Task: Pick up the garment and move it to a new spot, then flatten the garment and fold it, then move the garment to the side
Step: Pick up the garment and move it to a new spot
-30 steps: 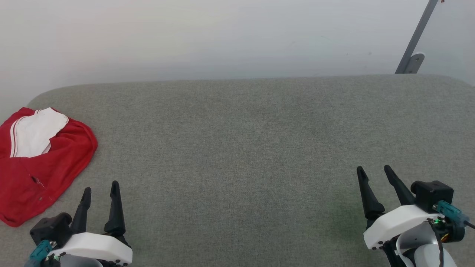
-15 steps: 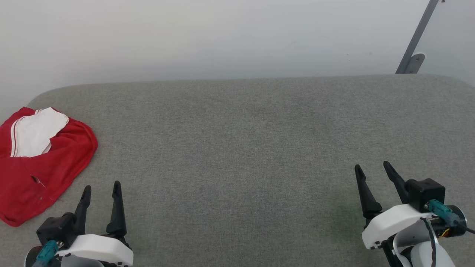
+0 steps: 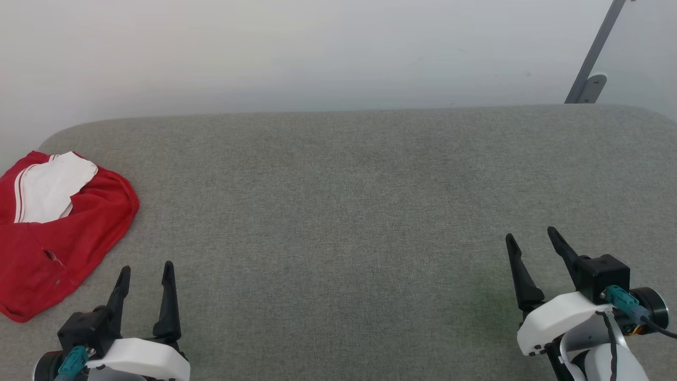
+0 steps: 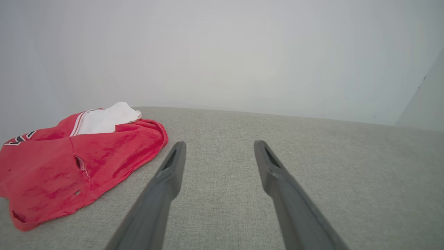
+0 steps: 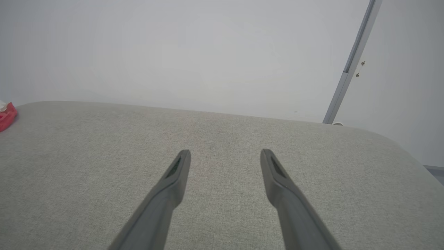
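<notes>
The garment [image 3: 69, 233] lies crumpled at the left edge of the grey padded surface [image 3: 344, 201], red with a white sleeve end and stripe trim on top. In the left wrist view the garment [image 4: 69, 166] sits left of my fingers, with a bit of black lettering at its far left. Its red edge [image 5: 7, 114] also peeks in at the left of the right wrist view. My left gripper [image 3: 147, 267] is open and empty, just right of the garment and apart from it. My right gripper [image 3: 531, 235] is open and empty at the near right.
A pale wall [image 3: 317, 53] rises behind the surface's rounded far edge. A slanted grey metal bar [image 3: 592, 58] with a foot plate stands at the far right corner. Bare grey fabric stretches between the two grippers.
The left gripper has stayed in place. The right gripper has crept slightly forward. The garment has not moved.
</notes>
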Motion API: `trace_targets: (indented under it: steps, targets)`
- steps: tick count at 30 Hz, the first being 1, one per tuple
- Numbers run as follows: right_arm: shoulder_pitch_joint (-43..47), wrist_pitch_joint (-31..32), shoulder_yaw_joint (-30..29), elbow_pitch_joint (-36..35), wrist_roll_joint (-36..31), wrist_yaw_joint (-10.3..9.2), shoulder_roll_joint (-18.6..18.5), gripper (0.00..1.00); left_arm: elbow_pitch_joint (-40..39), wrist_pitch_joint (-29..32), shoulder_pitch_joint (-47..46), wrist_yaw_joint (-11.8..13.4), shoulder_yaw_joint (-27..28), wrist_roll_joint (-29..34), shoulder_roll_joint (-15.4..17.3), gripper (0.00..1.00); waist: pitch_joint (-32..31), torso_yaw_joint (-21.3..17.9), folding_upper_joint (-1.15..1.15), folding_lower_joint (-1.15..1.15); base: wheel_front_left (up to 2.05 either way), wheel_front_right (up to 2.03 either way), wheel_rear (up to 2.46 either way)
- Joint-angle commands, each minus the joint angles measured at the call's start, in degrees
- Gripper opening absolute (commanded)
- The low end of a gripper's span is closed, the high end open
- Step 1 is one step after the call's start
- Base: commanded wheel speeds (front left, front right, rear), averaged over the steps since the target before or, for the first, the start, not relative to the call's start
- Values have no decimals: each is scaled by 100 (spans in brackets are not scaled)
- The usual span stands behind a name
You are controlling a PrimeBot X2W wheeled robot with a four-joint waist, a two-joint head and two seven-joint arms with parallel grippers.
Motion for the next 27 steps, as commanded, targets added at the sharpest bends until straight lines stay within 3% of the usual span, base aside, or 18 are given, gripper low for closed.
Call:
trace_targets:
  steps: [1,10,17,27]
  targets:
    - [-13,-54,-29,-1,-37,0,5,100,-2,-40,5,-17,19,30,-11,100,4,1,0,0,0,0,0]
    - [-32,-85,-42,16,-58,0,72,100,18,-40,-71,-23,58,-5,-27,100,22,46,0,0,0,0,0]
    - [-13,-36,182,-11,10,0,36,100,62,-38,-40,99,178,-69,-36,100,-77,302,0,0,0,0,0]
    - [31,25,592,12,111,0,-23,100,51,57,68,219,414,-281,76,100,-268,1095,0,0,0,0,0]
